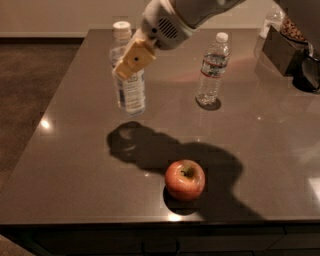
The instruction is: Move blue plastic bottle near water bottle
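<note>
Glossy grey-brown desk [75, 150], with a white robot arm [200, 10] reaching in from the upper right and a dark box [284, 46] at the rear right corner. Claw [131, 62] clamped on the upper part of the blue plastic bottle [131, 95], which hangs nearly upright, clear of the surface at rear left, above its own shadow. Water bottle [212, 70] upright to its right, apart and not touching; red apple [185, 179] at front centre.
</note>
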Tool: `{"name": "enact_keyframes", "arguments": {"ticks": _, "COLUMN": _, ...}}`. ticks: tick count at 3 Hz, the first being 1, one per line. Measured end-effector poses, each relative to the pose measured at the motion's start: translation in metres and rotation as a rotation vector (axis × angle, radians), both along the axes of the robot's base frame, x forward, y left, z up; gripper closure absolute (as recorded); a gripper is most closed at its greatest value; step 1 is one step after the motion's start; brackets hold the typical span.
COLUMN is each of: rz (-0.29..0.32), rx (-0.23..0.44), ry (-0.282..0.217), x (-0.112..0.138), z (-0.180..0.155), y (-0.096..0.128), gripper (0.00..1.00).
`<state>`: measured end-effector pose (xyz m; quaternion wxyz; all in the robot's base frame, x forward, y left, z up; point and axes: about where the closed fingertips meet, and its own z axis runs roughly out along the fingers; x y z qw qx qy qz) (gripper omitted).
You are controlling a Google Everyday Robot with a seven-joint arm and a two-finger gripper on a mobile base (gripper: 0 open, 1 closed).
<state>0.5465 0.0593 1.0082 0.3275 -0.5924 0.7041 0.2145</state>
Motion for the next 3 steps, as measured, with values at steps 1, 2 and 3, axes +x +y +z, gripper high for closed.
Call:
{"name": "enact_keyframes", "arguments": {"ticks": 1, "rz": -0.066, "rx": -0.015, "ry": 0.002, "x": 0.025, "z": -0.005, "y": -0.038, "gripper": 1.00}}
{"name": "enact_keyframes", "arguments": {"ticks": 2, "rz": -0.098, "rx": -0.022, "ry": -0.007, "x": 0.044, "z": -0.006, "y": -0.060, "gripper": 1.00}}
{"name": "enact_keyframes", "arguments": {"ticks": 3, "rz": -0.106, "rx": -0.022, "ry": -0.025, "x": 0.060, "z": -0.004, "y": -0.067, "gripper": 1.00}}
